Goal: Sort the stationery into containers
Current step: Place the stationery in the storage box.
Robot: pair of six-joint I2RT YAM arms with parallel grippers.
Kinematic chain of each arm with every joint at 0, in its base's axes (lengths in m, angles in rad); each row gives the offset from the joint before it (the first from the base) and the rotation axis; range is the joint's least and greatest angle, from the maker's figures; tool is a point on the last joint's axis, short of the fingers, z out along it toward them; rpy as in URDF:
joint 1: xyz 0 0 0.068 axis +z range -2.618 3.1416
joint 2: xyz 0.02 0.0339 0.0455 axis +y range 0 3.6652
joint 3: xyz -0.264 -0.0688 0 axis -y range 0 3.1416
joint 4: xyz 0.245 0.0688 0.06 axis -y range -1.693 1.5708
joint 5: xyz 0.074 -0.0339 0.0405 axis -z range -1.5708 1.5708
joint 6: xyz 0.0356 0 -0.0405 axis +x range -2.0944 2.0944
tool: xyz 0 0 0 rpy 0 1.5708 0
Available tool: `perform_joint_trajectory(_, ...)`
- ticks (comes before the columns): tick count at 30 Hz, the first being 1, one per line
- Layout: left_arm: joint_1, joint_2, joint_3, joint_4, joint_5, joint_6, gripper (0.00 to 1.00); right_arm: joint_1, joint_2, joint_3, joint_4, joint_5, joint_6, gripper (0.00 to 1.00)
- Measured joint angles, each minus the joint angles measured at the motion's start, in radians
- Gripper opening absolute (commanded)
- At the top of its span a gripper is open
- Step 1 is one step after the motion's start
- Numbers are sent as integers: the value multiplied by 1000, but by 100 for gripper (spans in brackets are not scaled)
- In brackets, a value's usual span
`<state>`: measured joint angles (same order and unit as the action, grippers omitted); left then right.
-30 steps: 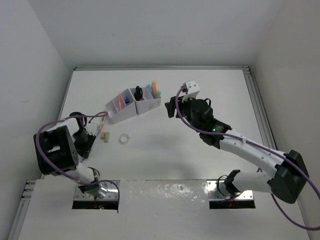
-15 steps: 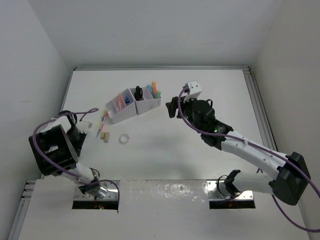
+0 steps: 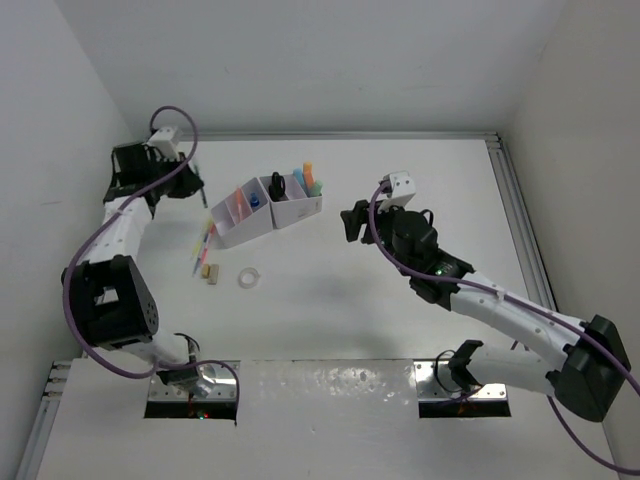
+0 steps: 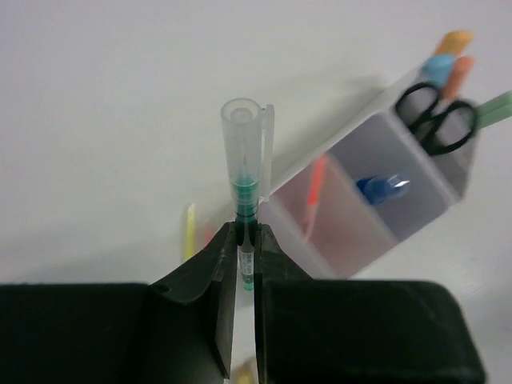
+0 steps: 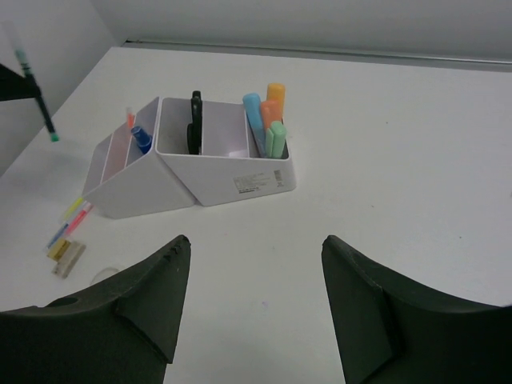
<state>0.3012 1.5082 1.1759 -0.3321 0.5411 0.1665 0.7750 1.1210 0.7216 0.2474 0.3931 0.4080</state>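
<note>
From above, the left gripper (image 3: pixel 196 184) is closed on one thin pen (image 3: pixel 205 198), which hangs from its tips. The organiser (image 3: pixel 266 212) is just to that gripper's right. A clump of loose pens (image 3: pixel 203 243) lies on the bench (image 3: pixel 420 170) nearer the arm bases than the gripper, with two tan pieces (image 3: pixel 210 272) and one tape ring (image 3: pixel 249 278) nearer again. The right gripper (image 3: pixel 347 220) stands spread, just right of the organiser and apart from it.

In the left wrist view, the left gripper (image 4: pixel 242 248) pinches the pen (image 4: pixel 244 160) low on its barrel. The pen has a clear cap over a green insert and carries no writing I can read. Ahead and to the right is the organiser (image 4: pixel 400 232), holding one pair of scissors (image 4: pixel 436 120), one blue-capped bottle (image 4: pixel 382 188) and one orange pen (image 4: pixel 316 188).

In the right wrist view, the right gripper (image 5: pixel 256 304) is wide and holds nothing. The organiser (image 5: pixel 128 192) sits ahead of it. A small white label (image 5: pixel 260 181) on the organiser's front has print too fine to read. Five markers (image 5: pixel 272 120) stand at its right end: blue, orange, salmon and two green. The scissors (image 5: pixel 194 120) are left of them.
</note>
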Motion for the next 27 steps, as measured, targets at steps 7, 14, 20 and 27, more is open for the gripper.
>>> perform_joint_trajectory(7,-169,53,-59,268,15,-149,0,0,-56,-26,-9,46,23,66)
perform_joint_trajectory(14,-218,90,-93,380,-28,-191,0,0,-70,-54,-21,68,50,65)
perform_joint_trajectory(20,-237,97,-143,393,-50,-174,7,0,-90,-61,-35,80,57,66)
perform_joint_trajectory(27,-256,102,-144,330,-61,-106,50,0,-95,-61,-40,80,57,66)
